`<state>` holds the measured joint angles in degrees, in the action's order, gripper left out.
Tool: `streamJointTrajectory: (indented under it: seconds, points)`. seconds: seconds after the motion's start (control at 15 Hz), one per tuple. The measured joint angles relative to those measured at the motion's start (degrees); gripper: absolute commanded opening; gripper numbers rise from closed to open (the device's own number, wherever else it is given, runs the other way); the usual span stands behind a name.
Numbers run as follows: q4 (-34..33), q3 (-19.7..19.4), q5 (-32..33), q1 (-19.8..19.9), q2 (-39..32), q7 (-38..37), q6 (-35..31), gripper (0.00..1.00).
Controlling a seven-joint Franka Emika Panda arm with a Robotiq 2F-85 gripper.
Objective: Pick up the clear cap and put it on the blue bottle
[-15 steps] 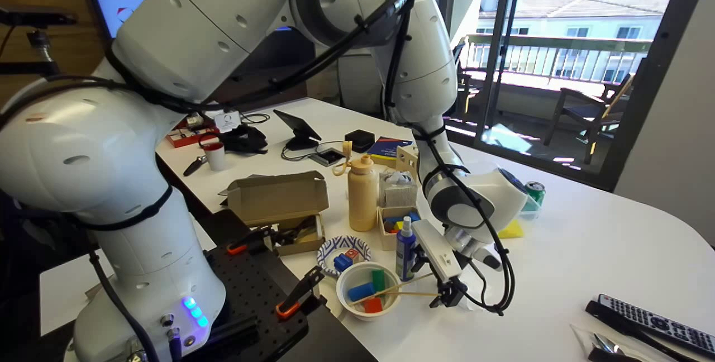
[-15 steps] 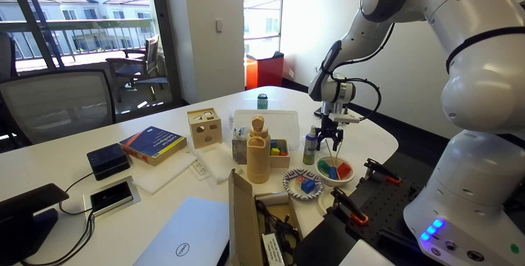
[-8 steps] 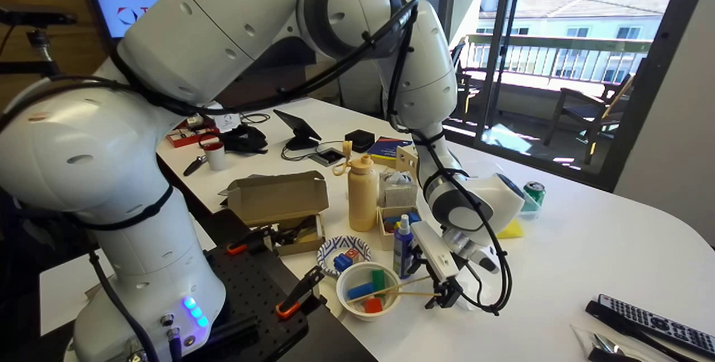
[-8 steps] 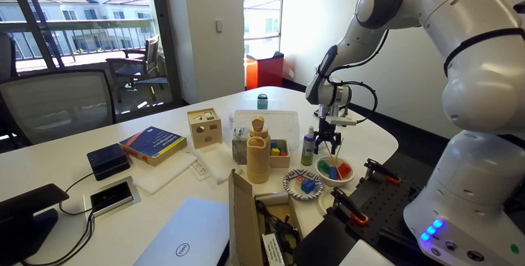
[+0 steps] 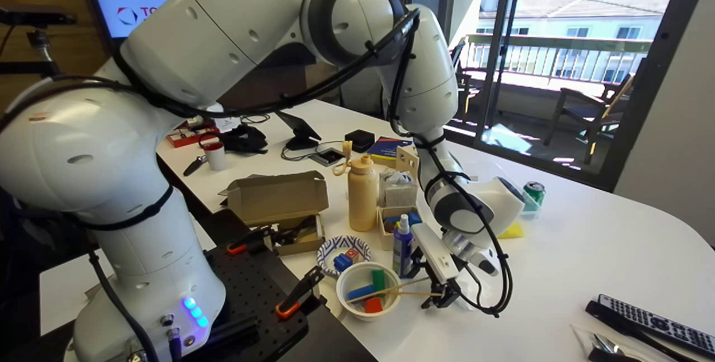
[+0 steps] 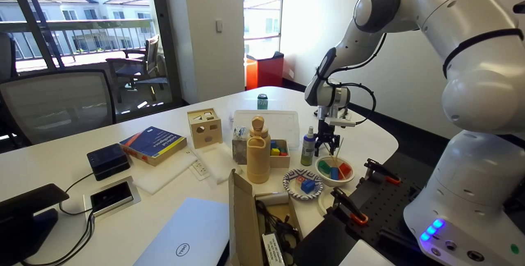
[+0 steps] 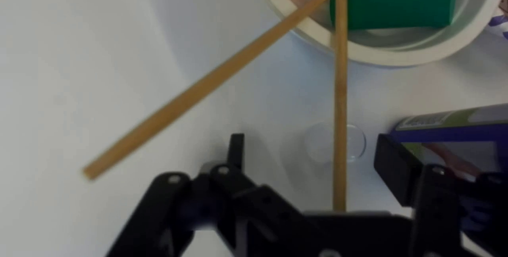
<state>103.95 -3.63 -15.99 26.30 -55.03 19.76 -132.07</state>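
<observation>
In an exterior view we find the claw (image 6: 325, 151) pointing down above the worktop (image 6: 363, 145), its two sides spread apart, just beside the blue bottle (image 6: 308, 150), which stands upright with a white nozzle (image 6: 311, 130) at its top. Nearer the camera stands a tan flask (image 6: 258, 159), and well behind it we see a green can (image 6: 262, 102). In an exterior view we make out a white bowl (image 5: 353, 279) near the bottle, with coloured blocks (image 5: 378, 280) inside, and a patterned plate (image 5: 325, 254) just beside it; a remote control (image 5: 659, 323) lies well apart. In the wrist view the fingers (image 7: 397, 169) stand wide of each other, and below, in the gap between them, we see the clear cap (image 7: 322, 142) on the worktop; whether upright or on its side, we cannot tell. A wooden stick (image 7: 340, 90) crosses in front of the cap, and a second stick (image 7: 198, 91) slants out over the bowl's rim. The blue bottle is partly hidden by one finger; whether they touch, we cannot tell.
</observation>
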Motion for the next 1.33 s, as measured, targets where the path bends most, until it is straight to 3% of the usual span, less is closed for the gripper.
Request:
streamJointTrajectory:
  seconds: [0.47, 0.53, 1.33]
  points:
    - [-1.0, 0.0, 0.0, 0.0, -0.1, 0.0, 0.7, 0.02]
    - [-1.1, 0.0, 0.0, 0.0, -0.1, 0.0, 0.8, 0.06]
    - [-1.4, -2.2, 2.8, -3.1, 2.7, -2.5, -0.3, 0.06]
